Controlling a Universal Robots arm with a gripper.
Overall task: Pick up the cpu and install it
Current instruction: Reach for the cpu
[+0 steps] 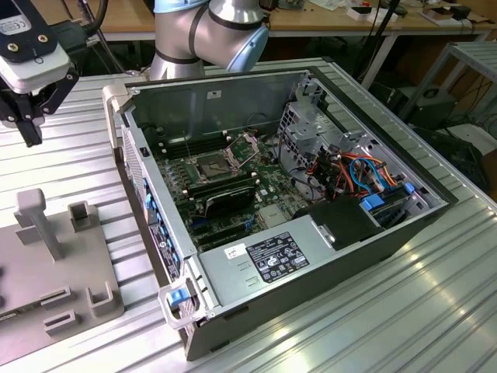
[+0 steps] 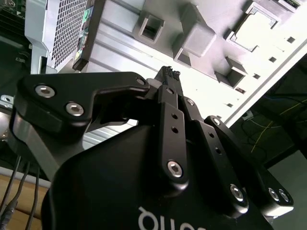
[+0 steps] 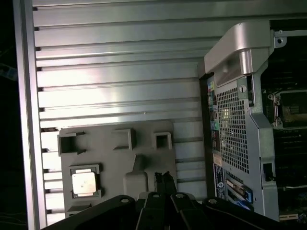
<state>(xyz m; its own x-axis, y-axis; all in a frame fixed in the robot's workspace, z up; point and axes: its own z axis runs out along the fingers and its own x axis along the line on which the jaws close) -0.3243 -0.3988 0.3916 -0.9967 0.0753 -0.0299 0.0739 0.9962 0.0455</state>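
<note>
Open room above cpu (image 3: 84, 183), post (image 3: 136, 178) beside

I see the tool (image 3: 163, 178), fingertips pressed together, over a grey fixture plate (image 3: 110, 165) on the ribbed bench (image 3: 115, 72). The cpu (image 3: 84, 183) lies in a square pocket of that plate, apart from the tool. The computer case (image 3: 232, 129) stands just beside the plate.

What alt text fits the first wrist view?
The cpu sits in a square nest on a grey fixture plate, with the shut gripper clear of it. An open computer case stands beside the plate on a ribbed metal table.
</note>
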